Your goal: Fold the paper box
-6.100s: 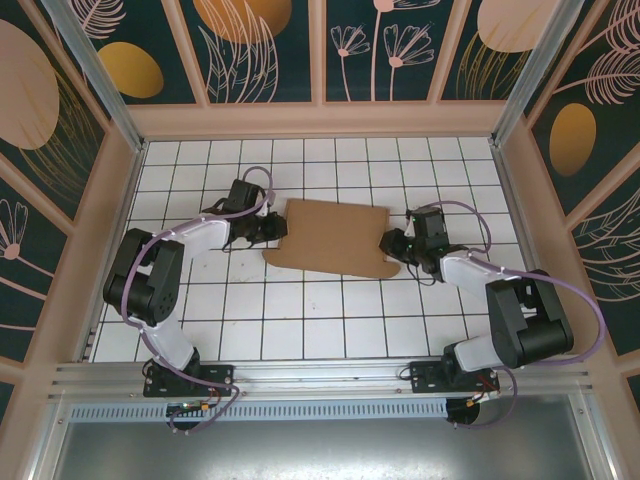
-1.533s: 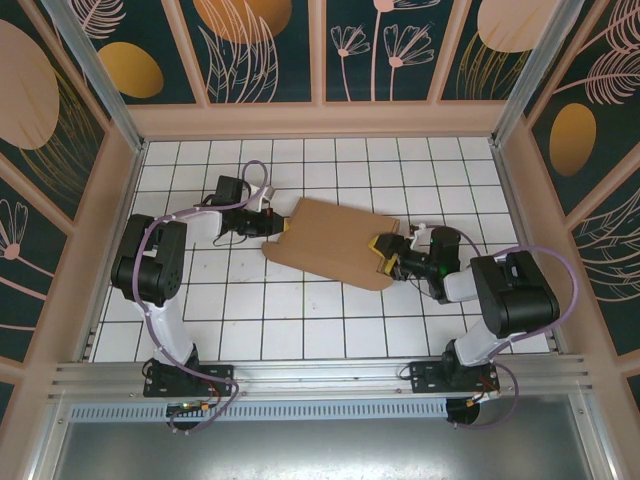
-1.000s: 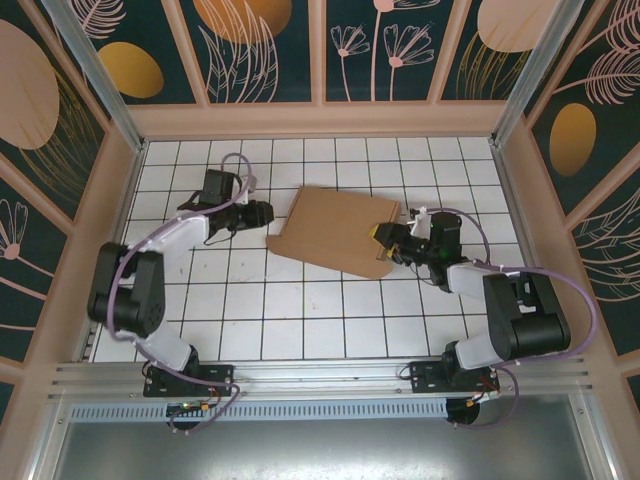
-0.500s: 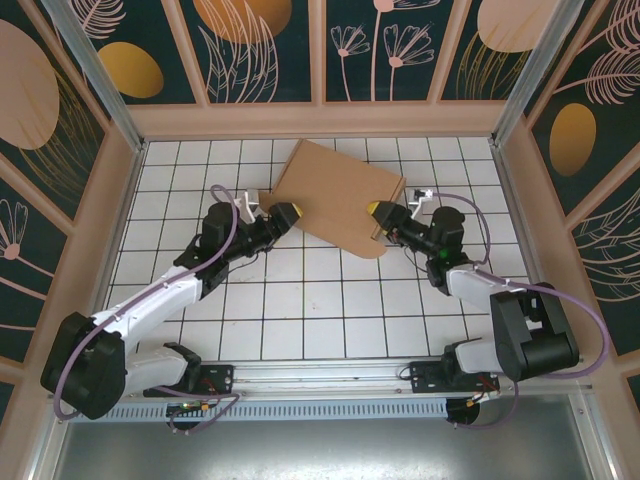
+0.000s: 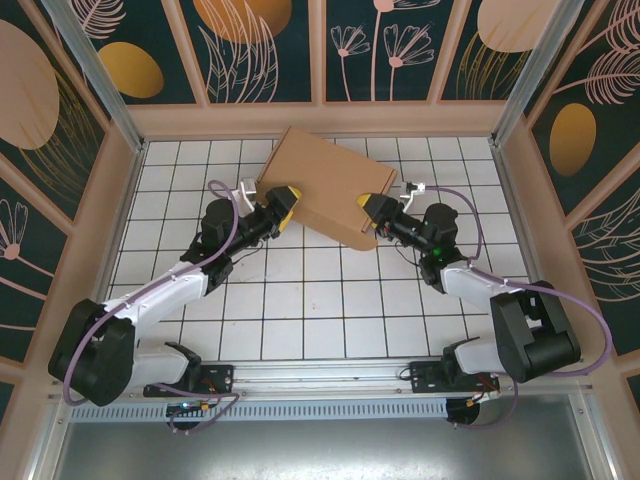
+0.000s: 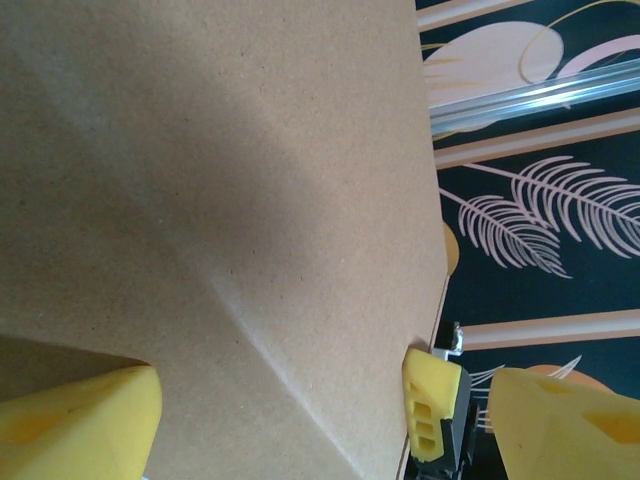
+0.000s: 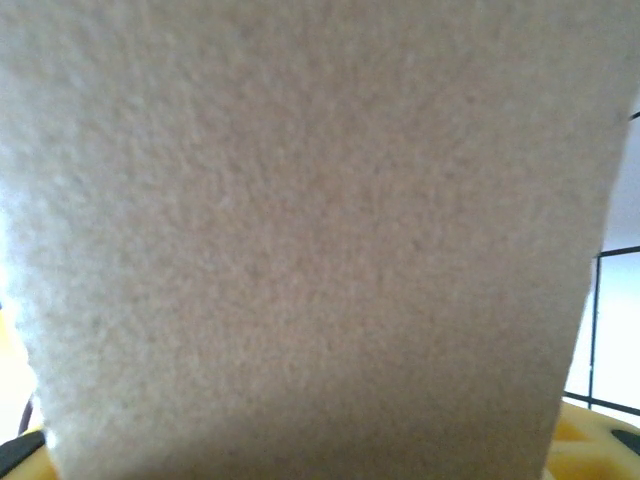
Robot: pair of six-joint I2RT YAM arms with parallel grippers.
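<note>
Paper box [image 5: 325, 185] rises off the counter [image 5: 330, 300]
Flat a second ago, it now tilts toward the back wall. The right tool [image 5: 372, 208] pinches its right edge; the left tool [image 5: 282, 200], newly spread wide, grips nothing. Creases already show.

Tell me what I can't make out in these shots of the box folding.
- Right gripper grip: right wrist view, blurred paper box hides the jaws.
- Box tabs and slots: top view, too small, underside faces away.
- Box outline: left wrist view, cut off by top and left edges.
</note>
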